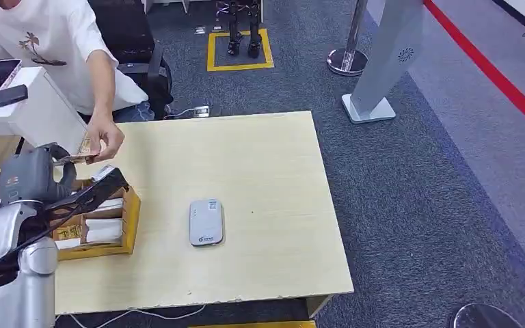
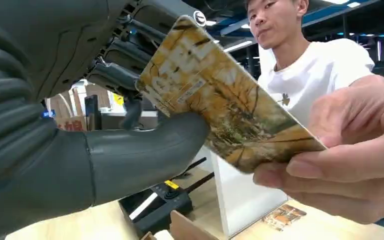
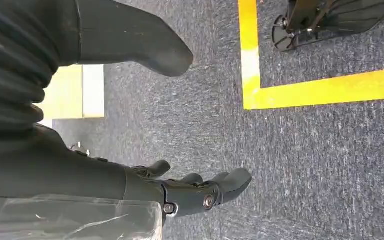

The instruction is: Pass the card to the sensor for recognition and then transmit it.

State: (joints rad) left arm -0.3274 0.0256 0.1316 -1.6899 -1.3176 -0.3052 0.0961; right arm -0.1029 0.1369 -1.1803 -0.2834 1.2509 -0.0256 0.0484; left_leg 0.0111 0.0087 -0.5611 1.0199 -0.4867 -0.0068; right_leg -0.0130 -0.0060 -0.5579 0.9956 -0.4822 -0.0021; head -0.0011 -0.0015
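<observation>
Grey carpet surrounds a pale wooden table (image 1: 246,157), where a person in a white shirt (image 1: 55,41) leans in from the far-left corner. Near the table's middle lies the white sensor (image 1: 206,222), flat and untouched. Left of the sensor, at the table's left edge, stands a wooden box (image 1: 102,229) holding more cards. Above the box's far end, the robot's left hand (image 1: 75,179) is raised with the card (image 2: 220,100) pinched between its thick grey thumb (image 2: 145,155) and darker fingers (image 2: 130,55); the orange, autumn-patterned card tilts outward. The person's hand (image 2: 350,150) grips the card's opposite end, so both hold it at once, well clear of the sensor. Another small card (image 2: 283,216) lies on the table beyond the box. The right hand (image 3: 200,192) hangs over the carpet beside a yellow floor line (image 3: 325,87), fingers loosely curled but apart, thumb held away, holding nothing.
</observation>
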